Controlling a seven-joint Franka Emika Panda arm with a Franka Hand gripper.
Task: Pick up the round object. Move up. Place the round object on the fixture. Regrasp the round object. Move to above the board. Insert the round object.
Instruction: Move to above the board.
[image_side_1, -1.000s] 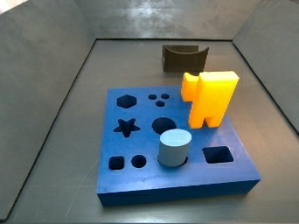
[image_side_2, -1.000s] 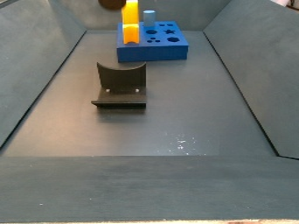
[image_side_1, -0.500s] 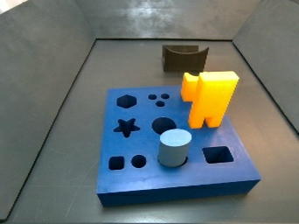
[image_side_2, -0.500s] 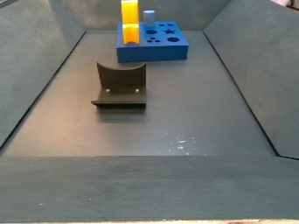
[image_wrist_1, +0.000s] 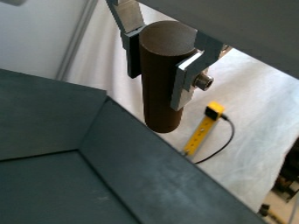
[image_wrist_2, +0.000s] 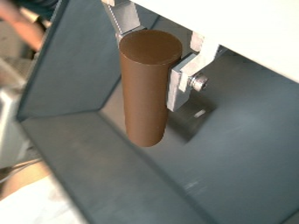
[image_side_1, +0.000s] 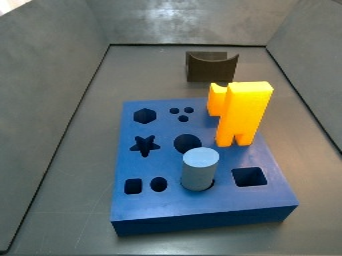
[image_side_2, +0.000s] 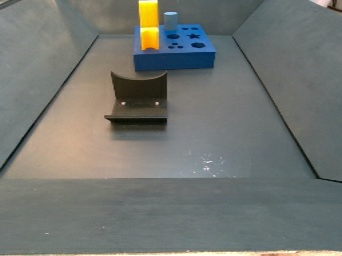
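The gripper (image_wrist_1: 158, 54) is clamping the round object (image_wrist_1: 162, 77), a brown peg, between its silver fingers (image_wrist_1: 187, 77). Both wrist views show the peg (image_wrist_2: 149, 86) standing along the fingers, its flat end level with the top of the plates and most of its length hanging free below them. Behind it the wrist views show dark floor, the sloping walls of the enclosure and the white cloth outside them, well apart from the peg's lower end.

Neither side view is showing the gripper or the peg now; a second ago a brown shape was showing at the top edge of one side view, above the yellow block (image_side_2: 150, 24), and half a second ago it was already gone. The arm is therefore judged to be rising out of frame with the peg in hand, which fits the "move up" step after the pick.

Nothing else is changing. The fixture (image_side_1: 211, 66) is standing empty on the floor behind the board (image_side_1: 201, 195), its curved notch bare in the side view that looks along the enclosure (image_side_2: 138, 96). The board is keeping its place, with the yellow block (image_side_1: 242, 111) and the pale grey cylinder (image_side_1: 199, 168) upright on it and the round holes open.

Next, it seems, the peg must be carried down to the fixture's notch and set there for the regrasp.
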